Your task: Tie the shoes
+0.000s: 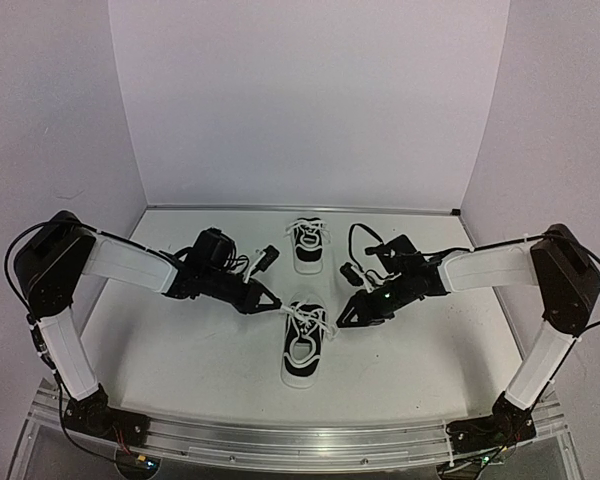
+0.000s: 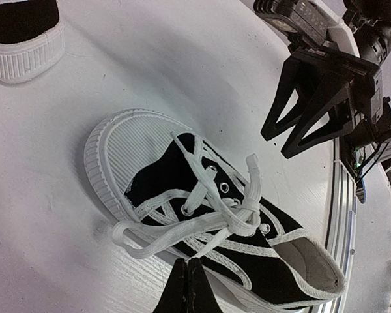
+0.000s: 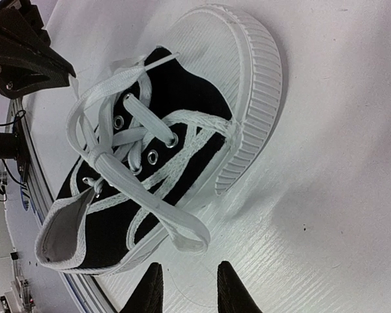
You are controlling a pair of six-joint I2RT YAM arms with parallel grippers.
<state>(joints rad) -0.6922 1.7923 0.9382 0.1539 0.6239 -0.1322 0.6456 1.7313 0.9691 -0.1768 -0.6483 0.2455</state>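
While both arms hang low over the table [image 1: 180, 370], I check where the job stands. The near shoe [image 1: 302, 345] lies between the two pincers with its toe pointing toward the arm bases, and the far shoe [image 1: 308, 245] sits well behind it, close to the back wall. My left pincer [image 1: 273, 300] is closed tight, its tips pressed together just beside the near shoe's side, and I see a white lace caught between them. My right pincer [image 1: 345, 315] stands partly open on the opposite side, the gap between its fingers [image 3: 231, 287] empty, near the shoe but not touching it. On the near shoe the laces [image 2: 202, 195] are gathered into a knot [image 2: 238, 212] over the eyelets. One loop [image 2: 127, 235] spills toward the left pincer, and a folded length [image 3: 182, 231] lies flat over the sole on the right pincer's side. I read that as a bow already formed, though from these angles I can't say whether the folded length is a proper second loop or a loose end, nor how snug the knot is. The far shoe shows crossed white laces from above, too small for me to judge whether it is tied. By my reckoning this shoe is done or nearly so, leaving a snug-up at most, plus the far shoe if it needs tying.
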